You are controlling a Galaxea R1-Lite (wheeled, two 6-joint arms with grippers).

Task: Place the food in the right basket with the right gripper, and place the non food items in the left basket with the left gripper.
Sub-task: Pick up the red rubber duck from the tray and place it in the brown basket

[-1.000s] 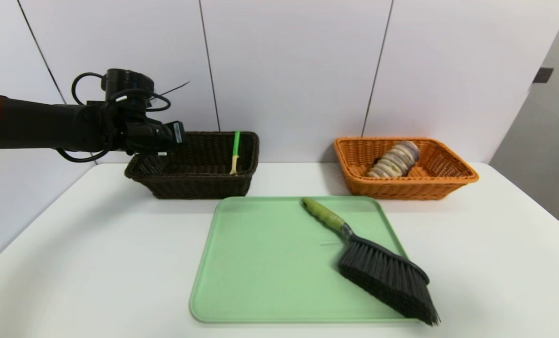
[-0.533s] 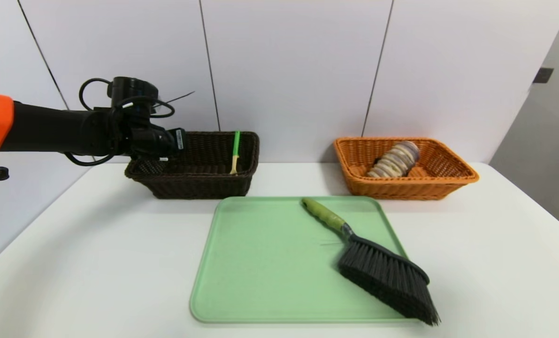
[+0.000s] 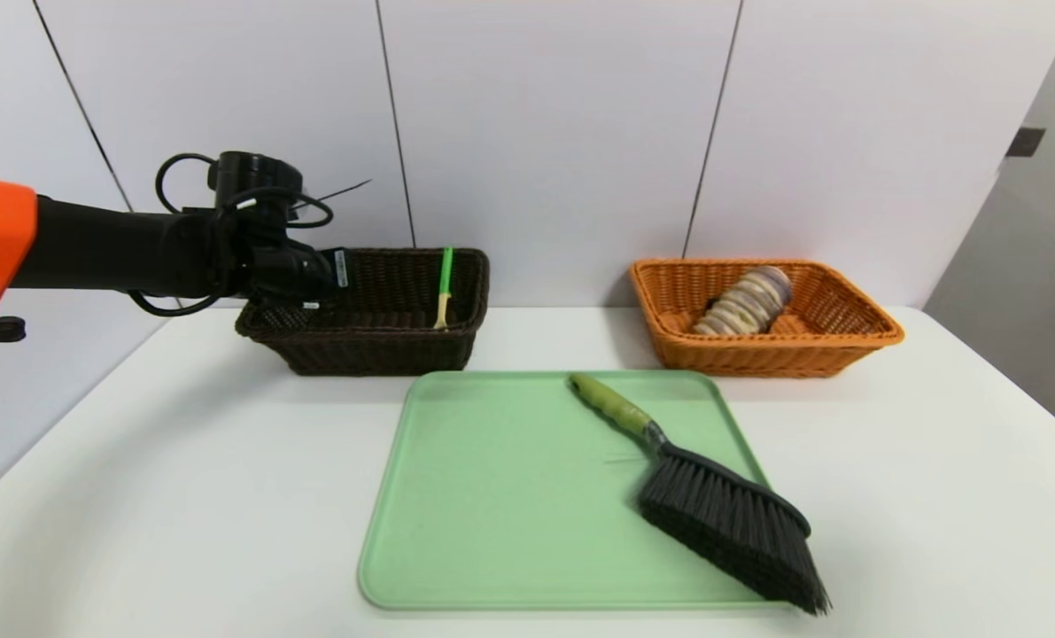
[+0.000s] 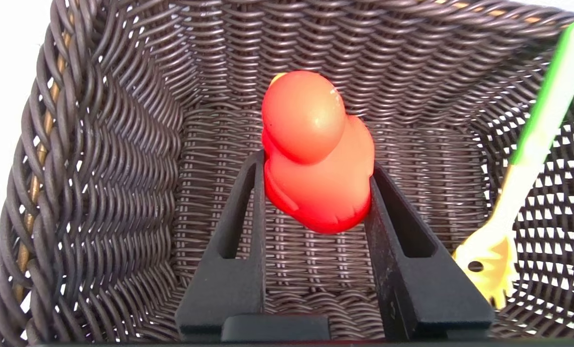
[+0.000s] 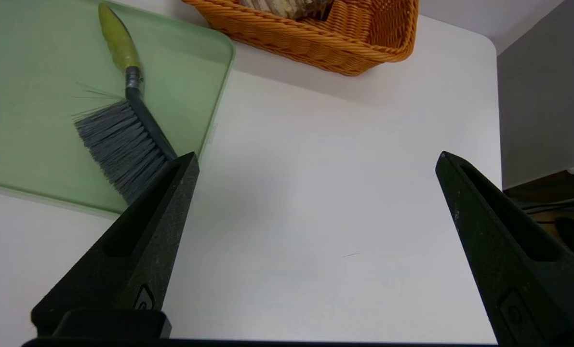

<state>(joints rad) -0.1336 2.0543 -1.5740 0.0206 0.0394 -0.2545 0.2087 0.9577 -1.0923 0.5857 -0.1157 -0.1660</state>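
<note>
My left gripper [image 4: 318, 166] is shut on the red knob-shaped toy [image 4: 315, 144] and holds it inside the left end of the dark brown left basket [image 3: 376, 350], above its woven floor [image 4: 311, 270]. The yellow slotted spoon with a green handle [image 3: 444, 285] leans in that basket's right end [image 4: 537, 135]. The black-bristled brush [image 3: 713, 505] lies on the green tray, its bristles hanging over the tray's right edge. The striped beige roll [image 3: 747, 301] lies in the orange right basket [image 3: 757, 354]. My right gripper [image 5: 315, 156] hovers open over bare table right of the brush [image 5: 123, 140].
The green tray [image 3: 492, 496] lies at the middle of the white table, in front of both baskets. A white panelled wall stands close behind the baskets. The table's right edge [image 5: 496, 120] runs near my right gripper.
My left arm has sunk a little, carrying the red toy lower into the dark basket. My right gripper has also turned and sunk a little; nothing else has moved.
</note>
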